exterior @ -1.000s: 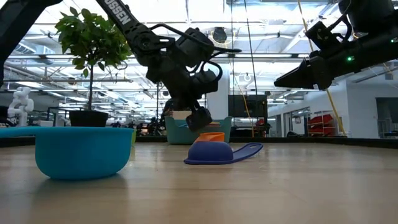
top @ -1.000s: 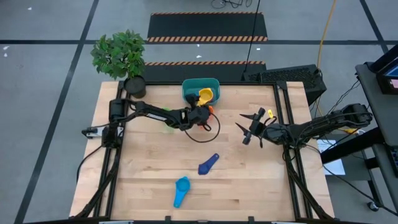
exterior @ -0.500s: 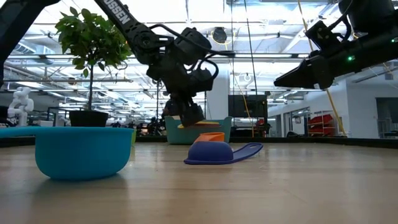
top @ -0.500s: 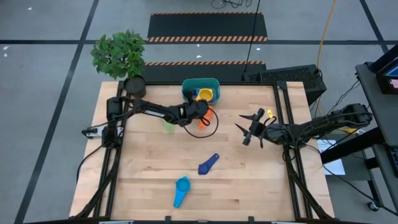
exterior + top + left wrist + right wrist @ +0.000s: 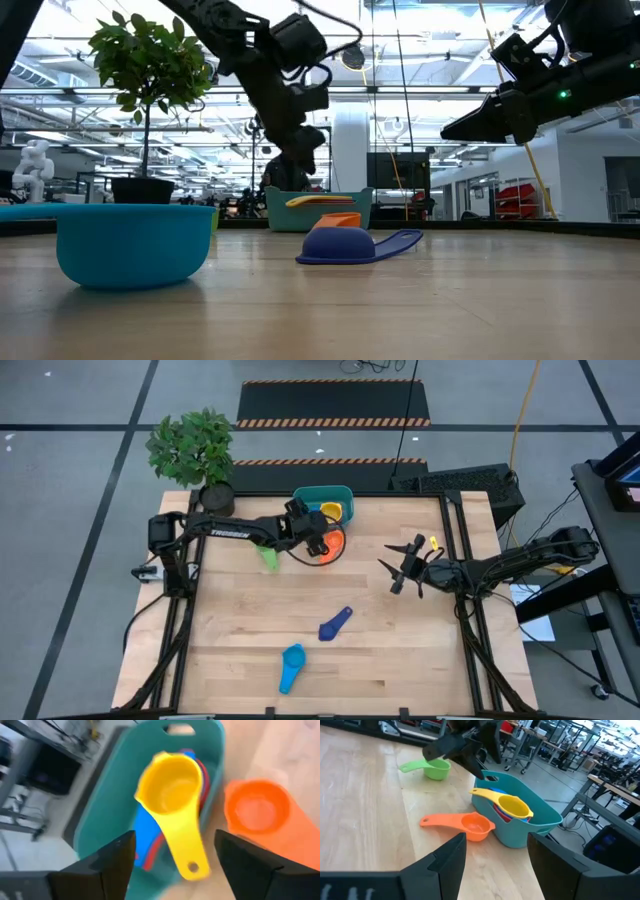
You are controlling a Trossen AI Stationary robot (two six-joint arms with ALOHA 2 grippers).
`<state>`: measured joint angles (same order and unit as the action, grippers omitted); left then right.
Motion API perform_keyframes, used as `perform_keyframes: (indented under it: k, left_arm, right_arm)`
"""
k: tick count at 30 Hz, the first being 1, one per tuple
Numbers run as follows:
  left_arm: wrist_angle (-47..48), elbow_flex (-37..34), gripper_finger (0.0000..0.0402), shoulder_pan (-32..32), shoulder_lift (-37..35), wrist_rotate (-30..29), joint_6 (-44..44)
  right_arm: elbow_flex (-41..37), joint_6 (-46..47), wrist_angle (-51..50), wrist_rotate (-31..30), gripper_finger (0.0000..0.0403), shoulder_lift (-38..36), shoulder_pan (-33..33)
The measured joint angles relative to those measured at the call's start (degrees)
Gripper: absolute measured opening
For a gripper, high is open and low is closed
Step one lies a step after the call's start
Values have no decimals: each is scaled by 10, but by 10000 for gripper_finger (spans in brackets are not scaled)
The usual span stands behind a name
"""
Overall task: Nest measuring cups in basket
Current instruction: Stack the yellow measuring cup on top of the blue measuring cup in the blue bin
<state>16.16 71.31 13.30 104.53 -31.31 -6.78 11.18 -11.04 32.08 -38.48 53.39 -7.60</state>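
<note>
A green cup (image 5: pixel 269 556) lies on the surface just to the left of the left gripper (image 5: pixel 312 538), which hovers with fingers spread and empty beside the basket (image 5: pixel 310 497). Directly ahead of it, a yellow cup (image 5: pixel 172 795) rests in the basket on nested blue and red cups, and an orange cup (image 5: pixel 331 543) sits just outside. Well right, the right gripper (image 5: pixel 398 572) waits, fingers spread. Two blue cups (image 5: pixel 335 624) lie nearer the front edge.

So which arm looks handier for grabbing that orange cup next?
Probably the left: its open gripper hangs right beside the orange cup by the basket. The right gripper waits farther off.
</note>
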Motion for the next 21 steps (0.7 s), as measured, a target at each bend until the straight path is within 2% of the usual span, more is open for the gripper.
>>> perform_keyframes:
  k: [5, 13, 21]
  left_arm:
    - [14, -2, 255, -3, 39, -10, 17]
    - [21, -1, 295, -5, 59, -88, 5]
    - [11, -1, 294, 5, 58, -91, -2]
  right_arm:
    - [0, 6, 5, 14, 203, 0, 0]
    - [0, 7, 9, 13, 203, 0, 0]
    - [0, 6, 9, 13, 203, 0, 0]
